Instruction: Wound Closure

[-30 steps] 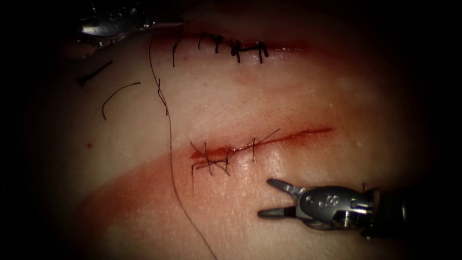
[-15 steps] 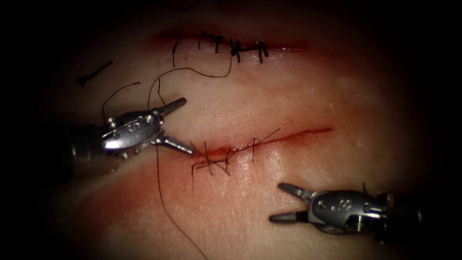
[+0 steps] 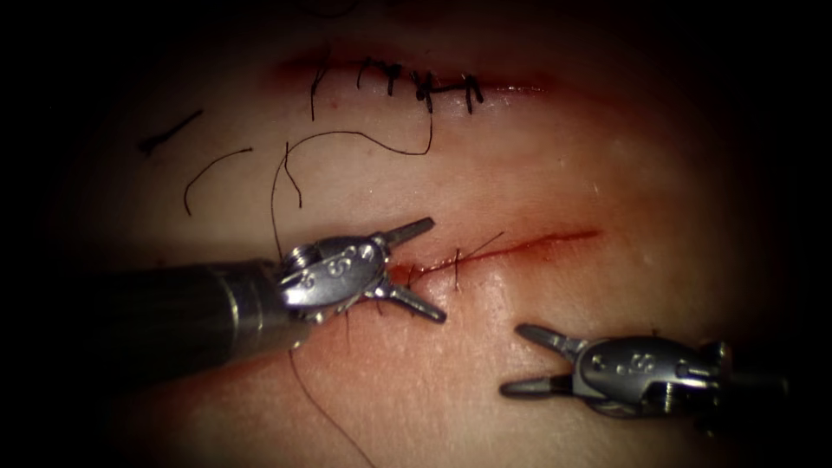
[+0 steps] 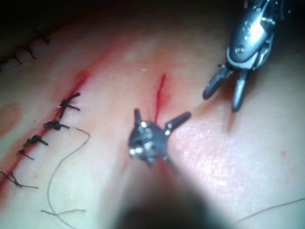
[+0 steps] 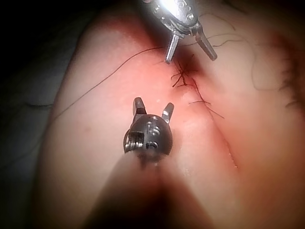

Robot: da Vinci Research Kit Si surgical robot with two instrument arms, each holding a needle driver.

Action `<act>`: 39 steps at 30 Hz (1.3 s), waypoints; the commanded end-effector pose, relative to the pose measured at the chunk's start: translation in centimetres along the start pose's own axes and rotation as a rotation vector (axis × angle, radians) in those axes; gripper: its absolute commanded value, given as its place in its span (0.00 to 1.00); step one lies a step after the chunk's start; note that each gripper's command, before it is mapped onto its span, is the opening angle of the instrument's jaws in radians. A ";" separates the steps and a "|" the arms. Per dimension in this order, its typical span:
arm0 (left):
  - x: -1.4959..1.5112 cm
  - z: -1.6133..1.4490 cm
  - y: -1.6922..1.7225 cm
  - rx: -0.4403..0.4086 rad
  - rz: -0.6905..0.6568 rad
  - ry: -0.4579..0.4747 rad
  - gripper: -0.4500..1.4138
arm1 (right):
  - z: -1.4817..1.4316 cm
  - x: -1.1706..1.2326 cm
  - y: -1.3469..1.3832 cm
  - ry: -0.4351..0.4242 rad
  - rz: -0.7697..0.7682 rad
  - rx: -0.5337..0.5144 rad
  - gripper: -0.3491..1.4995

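Tissue lies under my two tools, pale pink and shiny, with red fluid smeared across it. The cut I am closing runs across the middle, from about 9 o'clock toward 3 o'clock, and dark stitches cross its left half.

My left tool sits right over the left end of that cut. Its two jaws are spread wide apart, one above the cut and one below it, and they hold nothing. Small marks are stamped on its metal head, but I cannot read them.

My right tool rests at about 5 o'clock, below the cut and well apart from it. Its jaws are spread apart too and hold nothing. It has the same kind of tiny marks (too small to read).

A long thread loops over the tissue at about 12 o'clock, then runs down behind my left tool and off toward 6 o'clock. I cannot find the needle.

A second cut near 12 o'clock is already closed with a row of dark stitches. Two short cut ends of thread lie on the tissue at about 10 o'clock. Everything around the tissue is dark.

In my left wrist view, my left tool is wide open at the end of the cut, and my right tool hangs open near it.
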 end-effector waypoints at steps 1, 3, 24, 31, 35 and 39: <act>-0.01 0.12 -0.06 0.013 -0.010 -0.014 0.77 | 0.05 -0.09 -0.10 -0.002 0.000 0.001 0.92; 0.03 0.21 -0.17 0.039 -0.021 -0.048 0.76 | 0.04 -0.12 -0.11 -0.004 -0.003 -0.004 0.92; -0.25 1.02 -0.77 0.027 -0.084 -0.186 0.41 | -0.04 -0.18 -0.16 -0.012 -0.008 -0.021 0.91; -0.28 1.01 -0.80 0.011 -0.100 -0.227 0.44 | -0.04 -0.18 -0.17 -0.012 -0.008 -0.021 0.91; -0.29 1.01 -0.81 0.003 -0.097 -0.239 0.42 | -0.04 -0.18 -0.18 -0.012 -0.008 -0.021 0.91; -0.31 1.03 -0.80 -0.004 -0.092 -0.254 0.41 | -0.05 -0.17 -0.19 -0.012 -0.008 -0.021 0.91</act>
